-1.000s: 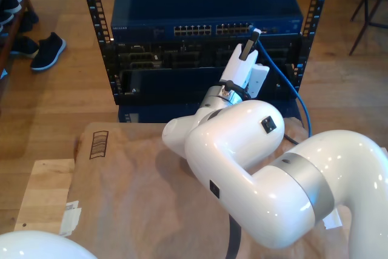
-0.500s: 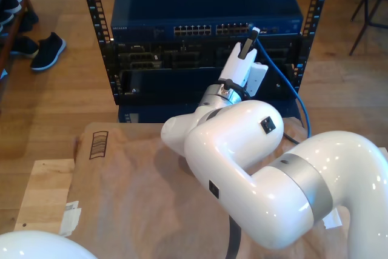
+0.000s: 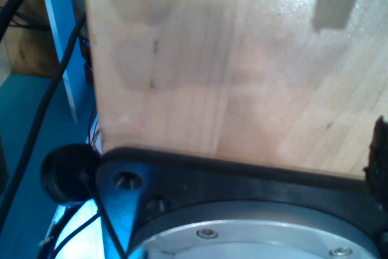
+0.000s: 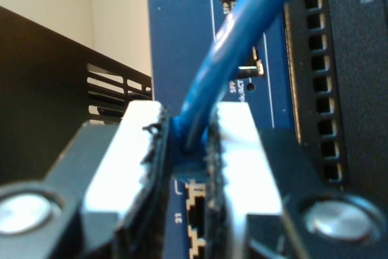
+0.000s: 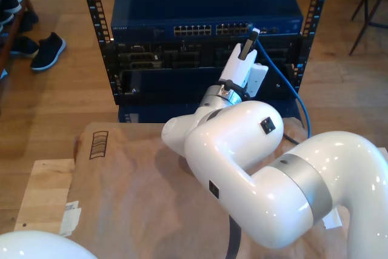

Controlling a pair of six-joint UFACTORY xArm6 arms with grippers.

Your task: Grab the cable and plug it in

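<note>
The cable point(image 4: 242, 47) is thin and bright blue. My second gripper point(image 4: 185, 144) is shut on its plug end, which is pinched between the white pads point(image 4: 136, 144). The plug sits right at the blue network switch point(image 4: 182, 40), just above a row of ports point(image 4: 193, 213). In the exterior view my second gripper point(image 5: 251, 37) reaches up to the right end of the switch's port row point(image 5: 212, 30). From there the cable point(image 5: 291, 86) drops down the exterior view's right. Whether the plug is seated in a port I cannot tell.
The switch point(image 5: 206, 4) sits in a black rack point(image 5: 200, 65) on a wooden floor. A big white arm point(image 5: 273, 168) stretches over brown paper point(image 5: 133, 180). Dark shoes point(image 5: 47, 50) lie at the exterior view's left. The first wrist view faces a wooden board point(image 3: 242, 59) and black cables point(image 3: 36, 107).
</note>
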